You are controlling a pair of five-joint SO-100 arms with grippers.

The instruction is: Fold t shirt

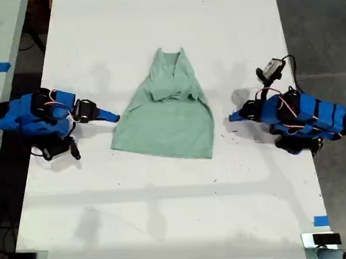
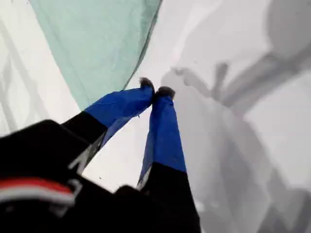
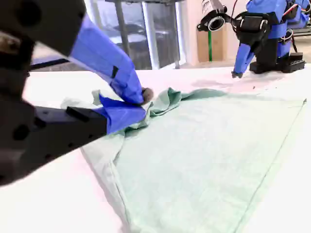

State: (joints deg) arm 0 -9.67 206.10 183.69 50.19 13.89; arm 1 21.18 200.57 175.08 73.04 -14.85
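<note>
Mint-green t shirt point(image 1: 167, 121) is lying flat on the white table point(image 1: 165, 211), right between my two grippers, sleeves tucked in at the middle. My first gripper point(image 2: 155, 91) has its tips pressed together on nothing, cloth edge just ahead. My second gripper point(image 3: 143, 99) is closed too, empty as far as I can see, just beside the shirt's other side.

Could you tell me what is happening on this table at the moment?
The small pale mint-green cloth t shirt lies flat on the white table with both sleeves folded in. My first tool and my second tool sit shut on opposite sides of it, apparently holding nothing.
</note>
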